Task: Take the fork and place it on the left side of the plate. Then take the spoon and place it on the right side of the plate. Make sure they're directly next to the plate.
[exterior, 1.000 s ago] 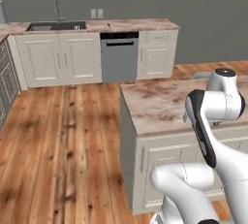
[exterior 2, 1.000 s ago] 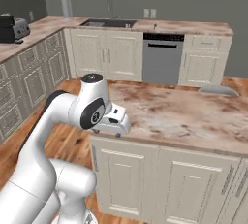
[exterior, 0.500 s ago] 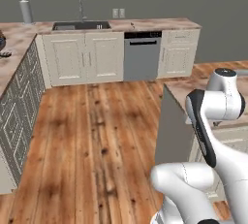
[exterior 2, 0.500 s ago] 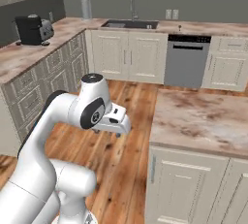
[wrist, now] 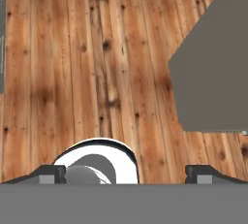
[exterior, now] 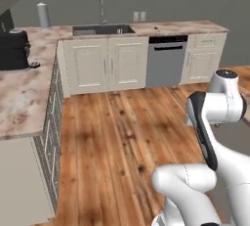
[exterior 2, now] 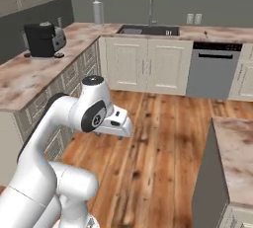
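Observation:
The plate is out of view; a small thin utensil, perhaps the fork or the spoon, lies on the back counter above the dishwasher. My gripper [wrist: 126, 171] points down at the wooden floor, its two dark fingertips [wrist: 52, 172] standing far apart with nothing between them, so it is open. In the right base view the white hand [exterior 2: 116, 123] hangs folded in front of the arm, above the floor. In the left base view the arm's upper link [exterior: 219, 107] stands at the right.
A marble counter [exterior 2: 29, 76] runs along the left with a black coffee machine [exterior 2: 43, 39], then along the back wall with a sink [exterior 2: 148, 30] and dishwasher [exterior 2: 211, 69]. The island's corner [exterior 2: 232, 158] stands at the right; its grey side [wrist: 213, 63] shows beside open floor.
The whole picture has shifted: the base has moved sideways to the left, so the island slid off to the right and the left counter came in. The arm keeps its pose, gripper still open.

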